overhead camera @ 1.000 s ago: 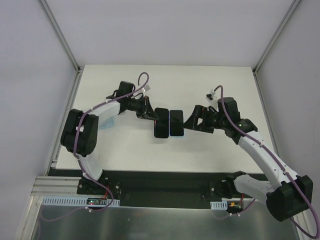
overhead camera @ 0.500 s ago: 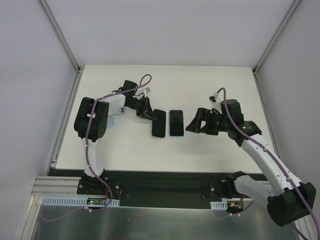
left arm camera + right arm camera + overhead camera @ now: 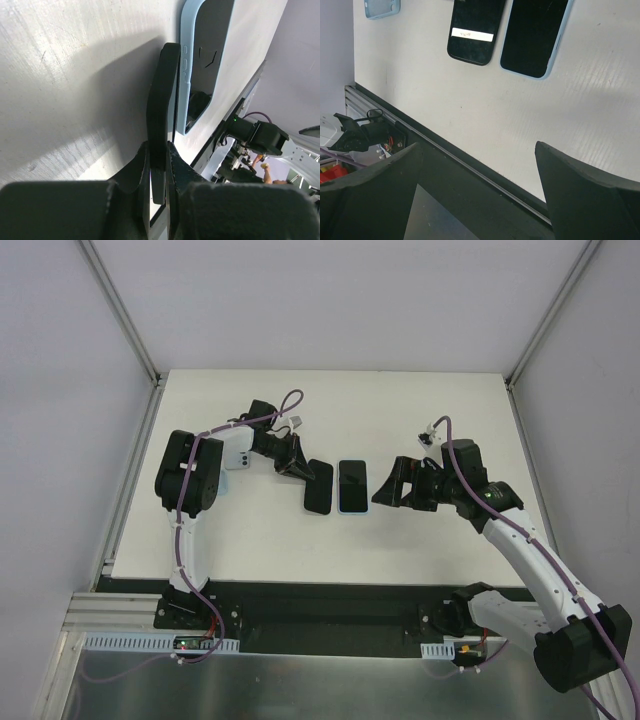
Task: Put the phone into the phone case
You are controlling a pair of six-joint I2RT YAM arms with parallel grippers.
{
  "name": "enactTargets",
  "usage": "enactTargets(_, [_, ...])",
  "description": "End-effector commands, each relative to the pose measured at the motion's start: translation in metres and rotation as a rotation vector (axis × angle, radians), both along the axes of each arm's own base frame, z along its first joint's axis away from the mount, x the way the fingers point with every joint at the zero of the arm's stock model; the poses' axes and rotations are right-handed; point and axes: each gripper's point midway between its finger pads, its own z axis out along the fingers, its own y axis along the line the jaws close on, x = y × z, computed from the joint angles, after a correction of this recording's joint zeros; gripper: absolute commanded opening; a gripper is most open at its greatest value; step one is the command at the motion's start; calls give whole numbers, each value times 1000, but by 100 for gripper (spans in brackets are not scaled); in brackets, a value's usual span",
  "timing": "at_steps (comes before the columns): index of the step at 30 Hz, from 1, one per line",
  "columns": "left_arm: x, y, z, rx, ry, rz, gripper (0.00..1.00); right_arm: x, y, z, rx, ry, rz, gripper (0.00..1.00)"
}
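Observation:
A black phone (image 3: pixel 320 487) is at the table's middle, its left edge lifted. My left gripper (image 3: pixel 302 471) is shut on that edge; the left wrist view shows the phone (image 3: pixel 161 95) edge-on between the fingers of that gripper (image 3: pixel 159 147). Just right of it lies a black-faced slab in a light blue case (image 3: pixel 352 486), flat on the table, also in the left wrist view (image 3: pixel 205 55) and right wrist view (image 3: pixel 535 35). My right gripper (image 3: pixel 384 491) is open and empty, just right of the cased slab. The right wrist view shows the black phone (image 3: pixel 475 27) and the wide-open gripper (image 3: pixel 477 145).
A second light blue case (image 3: pixel 236 451) lies by the left arm's wrist and shows at the top left of the right wrist view (image 3: pixel 382 7). The table's dark near edge (image 3: pixel 470 170) runs below my right gripper. White walls surround the table.
My right gripper has drawn back to the right from the cased slab. My left gripper has moved down and turned a little, still holding the black phone by its lifted left edge.

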Motion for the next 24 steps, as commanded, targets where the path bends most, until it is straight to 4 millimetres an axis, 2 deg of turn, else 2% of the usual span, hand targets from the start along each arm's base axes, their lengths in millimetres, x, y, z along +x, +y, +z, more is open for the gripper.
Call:
enactTargets(1, [26, 5, -1, 46, -71, 64, 0, 9, -1, 18, 0, -51, -10, 96])
enactTargets(16, [36, 15, -12, 75, -57, 152, 1, 10, -5, 18, -14, -66, -19, 96])
enactTargets(17, [36, 16, -13, 83, -61, 156, 6, 10, -5, 18, -14, -64, -19, 96])
enactTargets(18, [36, 18, -10, 89, -70, 162, 15, 10, -5, 18, -15, -65, -21, 96])
enactTargets(20, [36, 22, -7, 100, -79, 176, 25, 10, -5, 20, -13, -68, -20, 96])
enactTargets(21, [36, 23, -2, 102, -92, 182, 35, 10, -5, 20, -13, -68, -19, 96])
enactTargets(23, [38, 29, 3, 111, -106, 200, 44, 9, -5, 19, -13, -66, -16, 96])
enactTargets(24, [40, 30, 12, 108, -127, 207, 47, 10, -5, 19, -13, -66, -17, 96])
